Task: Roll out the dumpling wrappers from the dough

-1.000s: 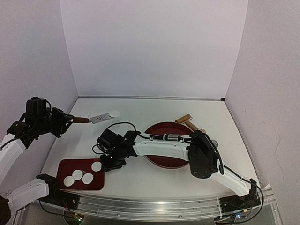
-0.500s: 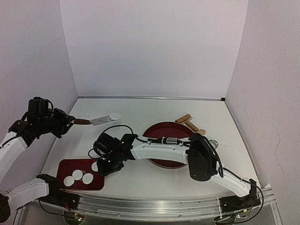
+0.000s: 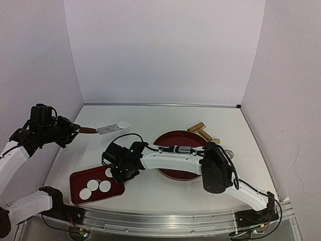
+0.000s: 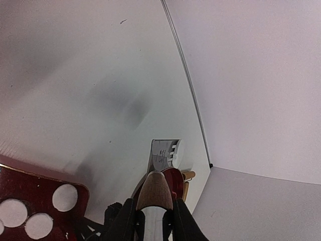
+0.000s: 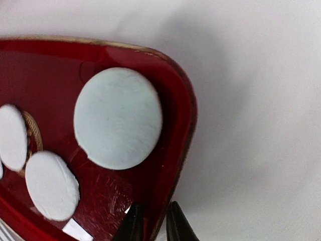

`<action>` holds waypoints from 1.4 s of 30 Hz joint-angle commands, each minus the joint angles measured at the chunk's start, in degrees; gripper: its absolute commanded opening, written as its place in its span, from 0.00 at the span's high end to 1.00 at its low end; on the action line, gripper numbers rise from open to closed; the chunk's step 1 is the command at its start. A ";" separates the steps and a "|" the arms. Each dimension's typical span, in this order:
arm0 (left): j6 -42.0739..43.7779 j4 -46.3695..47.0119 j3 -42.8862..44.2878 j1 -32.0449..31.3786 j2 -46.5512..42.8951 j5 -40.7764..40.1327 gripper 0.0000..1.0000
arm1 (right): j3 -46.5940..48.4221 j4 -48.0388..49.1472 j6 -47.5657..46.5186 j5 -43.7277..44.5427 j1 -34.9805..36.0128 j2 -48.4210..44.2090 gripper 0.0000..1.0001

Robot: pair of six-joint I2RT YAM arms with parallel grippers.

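Note:
Several round white dumpling wrappers (image 3: 93, 186) lie in a red rectangular tray (image 3: 79, 179) at the near left. Up close, the biggest wrapper (image 5: 118, 118) sits near the tray's corner. My right gripper (image 3: 120, 175) is shut on the tray's right rim (image 5: 186, 125), one finger inside and one outside (image 5: 153, 223). My left gripper (image 3: 67, 131) is held above the table's left edge, shut on the wooden handle (image 4: 155, 191) of a metal scraper (image 3: 107, 128). One more wrapper (image 3: 123, 124) rests on the scraper's blade tip (image 4: 178, 153). The dough is out of view.
A round red plate (image 3: 175, 173) lies mid-table, partly under my right arm. A wooden rolling pin (image 3: 203, 131) lies behind it to the right. White walls close in the table at the back and on both sides.
My right gripper closed on the tray's rim and dragged the tray to the right, turning it slightly. The left arm with the scraper has barely moved.

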 commanded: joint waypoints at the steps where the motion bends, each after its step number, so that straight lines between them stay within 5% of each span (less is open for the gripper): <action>1: 0.13 1.87 3.89 0.26 -1.08 -0.45 1.00 | -2.62 -3.72 2.18 7.32 -4.31 -2.50 0.90; 6: 0.10 1.43 4.30 0.22 -1.15 -0.55 1.00 | -4.14 -3.82 3.81 9.10 -7.52 -3.93 1.00; 20: 3.40 -3.18 2.99 0.23 -3.98 3.05 1.00 | -2.10 -3.73 8.67 6.75 -14.67 -2.86 0.99; 29: 7.13 -6.40 -0.93 0.23 -9.19 -0.51 1.00 | -2.79 -0.34 2.22 1.98 -15.74 -5.53 0.60; 42: 21.29 -18.77 4.95 0.24 -5.52 -8.64 1.00 | -6.84 3.50 -8.08 -0.14 -16.11 -14.19 0.28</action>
